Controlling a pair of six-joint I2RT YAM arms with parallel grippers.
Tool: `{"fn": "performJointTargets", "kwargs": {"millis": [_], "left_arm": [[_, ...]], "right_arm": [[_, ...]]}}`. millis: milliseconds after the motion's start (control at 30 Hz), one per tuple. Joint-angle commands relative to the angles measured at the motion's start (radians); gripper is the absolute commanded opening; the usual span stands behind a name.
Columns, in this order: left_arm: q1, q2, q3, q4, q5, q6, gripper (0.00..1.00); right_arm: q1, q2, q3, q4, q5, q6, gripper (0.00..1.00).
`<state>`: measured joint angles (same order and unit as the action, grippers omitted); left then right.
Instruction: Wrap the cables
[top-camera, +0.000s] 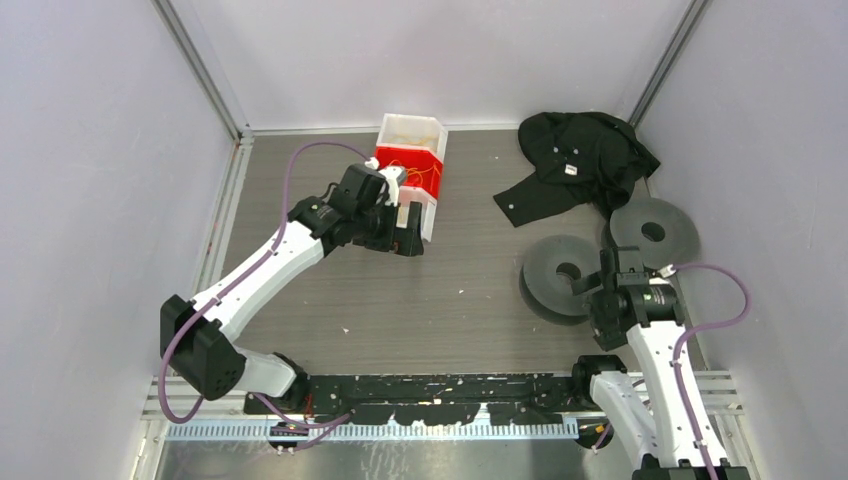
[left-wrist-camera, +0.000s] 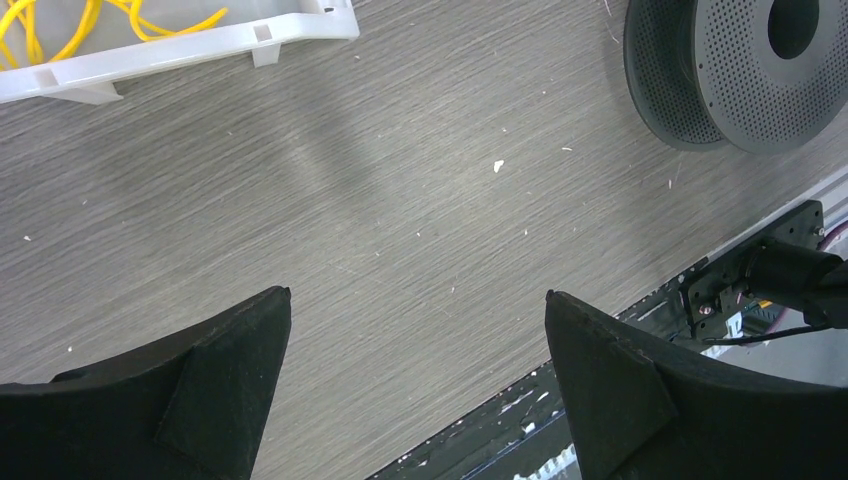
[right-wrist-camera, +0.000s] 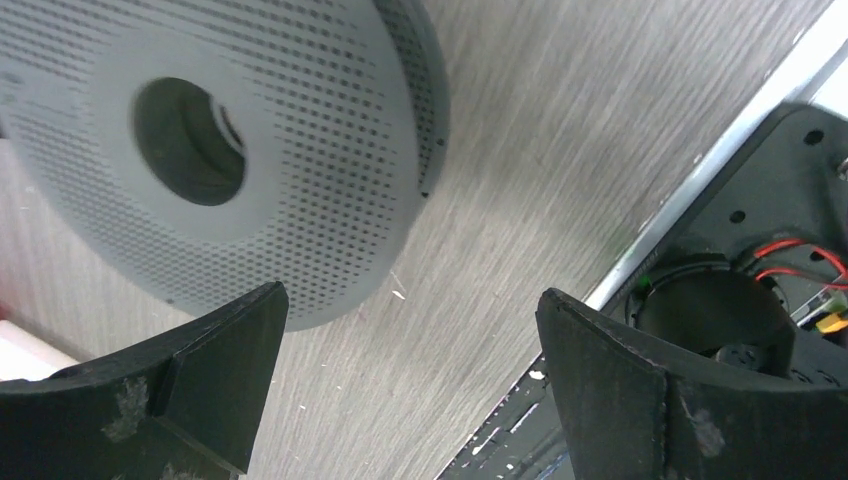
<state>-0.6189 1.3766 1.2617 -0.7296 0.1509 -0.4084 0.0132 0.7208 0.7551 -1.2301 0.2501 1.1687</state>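
Observation:
The cables (top-camera: 424, 176) are thin yellow cords lying in loose loops inside a row of white and red bins, at the back centre-left of the table. In the left wrist view the cables (left-wrist-camera: 58, 20) show at the top left corner, behind a white bin's rim (left-wrist-camera: 180, 48). My left gripper (top-camera: 404, 241) hovers just in front of the bins, open, and in its own view (left-wrist-camera: 418, 300) only bare table lies between its fingers. My right gripper (top-camera: 600, 278) hangs open over the near edge of a dark grey spool (right-wrist-camera: 250, 160), holding nothing (right-wrist-camera: 412, 300).
Two dark grey perforated spools lie flat on the right, one nearer (top-camera: 558, 276) and one farther (top-camera: 655, 231). A crumpled black cloth (top-camera: 580, 158) sits at the back right. Grey walls close in three sides. A black rail (top-camera: 440, 388) runs along the near edge.

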Motion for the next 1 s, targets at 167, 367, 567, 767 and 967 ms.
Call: {"fn": "performJointTargets", "kwargs": {"millis": [167, 367, 567, 767, 967], "left_arm": [[-0.004, -0.016, 0.033, 0.035, 0.031, 0.017, 1.0], [-0.006, -0.017, 0.031, 0.03, 0.036, 0.02, 1.0], [-0.016, 0.006, 0.038, 0.037, 0.051, 0.013, 1.0], [-0.034, 0.032, 0.054, 0.038, 0.056, 0.011, 1.0], [-0.052, 0.056, 0.075, 0.028, 0.061, 0.013, 1.0]], "right_arm": [[0.001, -0.105, -0.274, 0.368, -0.187, 0.078, 0.99], [0.0, -0.257, -0.418, 0.578, -0.213, 0.16, 1.0], [0.0, -0.338, -0.421, 0.624, -0.151, 0.146, 0.99], [-0.001, -0.389, -0.417, 0.681, -0.101, 0.152, 1.0], [0.001, -0.41, -0.369, 0.662, -0.045, 0.135, 0.96]]}}
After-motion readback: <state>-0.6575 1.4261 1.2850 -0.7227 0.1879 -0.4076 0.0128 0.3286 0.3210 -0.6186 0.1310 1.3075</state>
